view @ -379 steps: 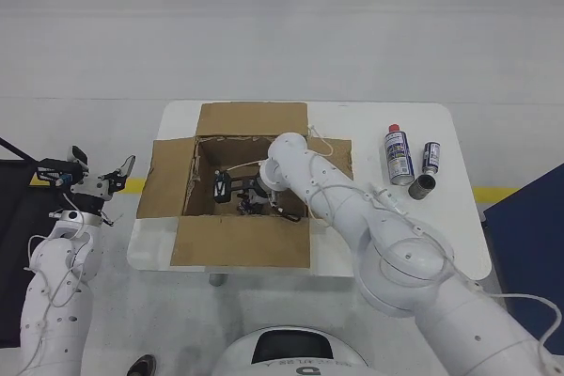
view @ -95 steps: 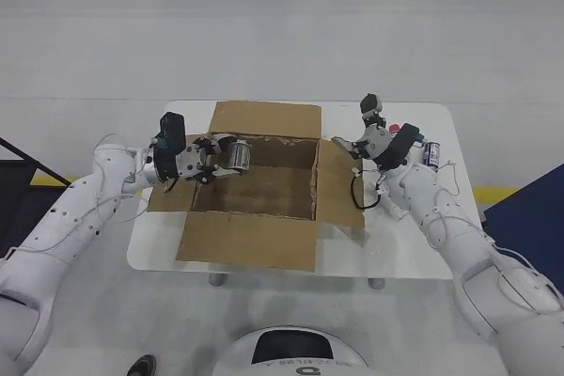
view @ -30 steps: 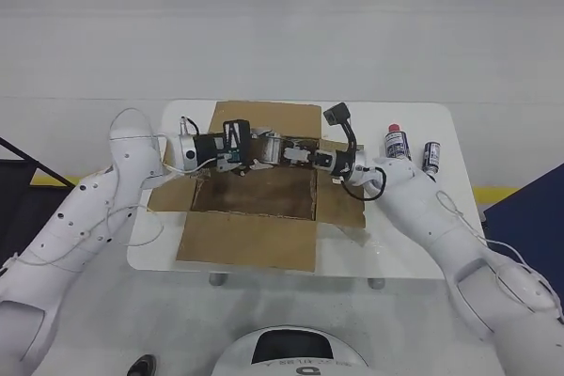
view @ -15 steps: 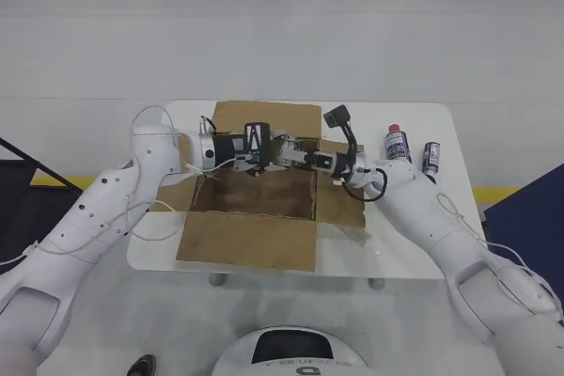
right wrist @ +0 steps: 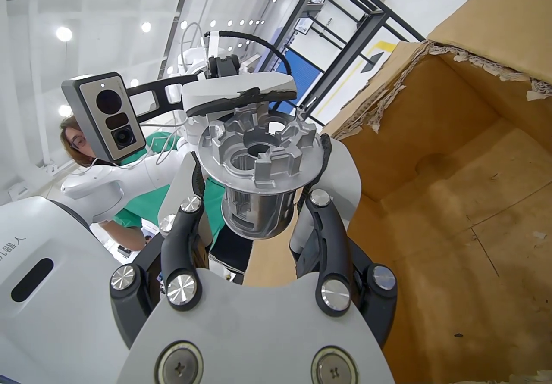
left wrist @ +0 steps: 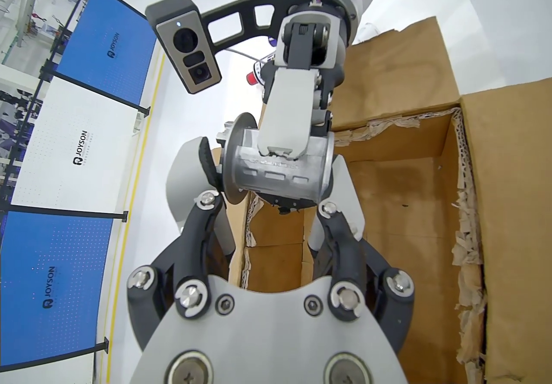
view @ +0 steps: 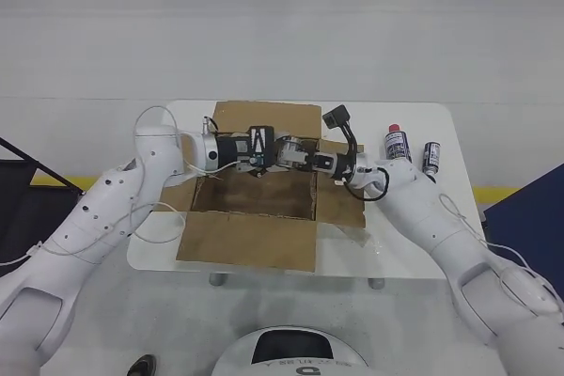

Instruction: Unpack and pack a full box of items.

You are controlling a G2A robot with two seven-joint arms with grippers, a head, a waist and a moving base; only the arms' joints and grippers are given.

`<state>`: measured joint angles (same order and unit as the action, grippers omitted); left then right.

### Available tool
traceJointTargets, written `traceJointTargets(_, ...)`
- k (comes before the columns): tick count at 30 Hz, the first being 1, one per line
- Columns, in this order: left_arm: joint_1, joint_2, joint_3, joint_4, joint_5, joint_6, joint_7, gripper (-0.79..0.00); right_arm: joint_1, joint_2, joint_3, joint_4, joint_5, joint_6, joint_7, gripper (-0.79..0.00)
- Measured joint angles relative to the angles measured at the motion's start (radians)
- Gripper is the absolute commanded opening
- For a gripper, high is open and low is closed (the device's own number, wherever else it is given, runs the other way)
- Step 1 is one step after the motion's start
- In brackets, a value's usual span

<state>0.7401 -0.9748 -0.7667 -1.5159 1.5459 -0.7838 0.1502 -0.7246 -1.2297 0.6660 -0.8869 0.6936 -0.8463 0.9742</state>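
A silver metal part (view: 279, 155), a short cylinder with a wide toothed flange, hangs above the far edge of the open cardboard box (view: 254, 195). Both grippers meet on it there. My left gripper (view: 266, 153) clamps it end to end, with one pad on the flange and the other on the cylinder's end (left wrist: 280, 181). My right gripper (view: 295, 157) is shut across the cylinder's body, and one of its fingers (left wrist: 286, 118) lies over the part. In the right wrist view the part (right wrist: 258, 144) sits between my right gripper's fingers (right wrist: 340, 183), under a left finger (right wrist: 241, 86). The box floor is bare.
The box's four flaps are folded outward above the white table (view: 423, 235). A spray can (view: 395, 143) and a small can (view: 431, 156) stand at the table's far right, beyond the right arm.
Over the last second my left gripper has barely moved, and it still meets the right gripper on the metal part. The right arm has hardly moved.
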Motion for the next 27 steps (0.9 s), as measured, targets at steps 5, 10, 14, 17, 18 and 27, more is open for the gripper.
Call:
traceJointTargets(5, 0.009, 0.0, -0.015, -0.009, 0.005, -0.008, 0.005, -0.785, 0.004, 0.002, 0.004, 0.011, 0.01, -0.006, -0.006, -0.785)
traceJointTargets(10, 0.023, 0.004, -0.039, -0.021, 0.006, -0.019, 0.012, -0.785, 0.007, 0.004, 0.007, 0.018, 0.009, -0.012, -0.013, -0.785)
traceJointTargets(14, 0.029, 0.004, -0.051, -0.028, 0.006, -0.023, 0.012, -0.785, 0.011, 0.004, 0.002, 0.015, 0.006, -0.009, -0.01, -0.785)
traceJointTargets(17, 0.032, 0.003, -0.055, -0.034, 0.009, -0.023, 0.007, -0.477, 0.015, 0.003, -0.004, 0.017, 0.007, -0.005, -0.005, -0.785)
traceJointTargets(18, 0.034, 0.002, -0.056, -0.036, 0.01, -0.022, 0.006, -0.191, 0.016, 0.002, -0.005, 0.018, 0.008, -0.004, -0.005, -0.785)
traceJointTargets(27, 0.052, 0.001, -0.082, -0.044, 0.008, -0.012, 0.004, 0.0, 0.015, 0.008, -0.008, -0.011, 0.058, 0.042, 0.042, -0.785)
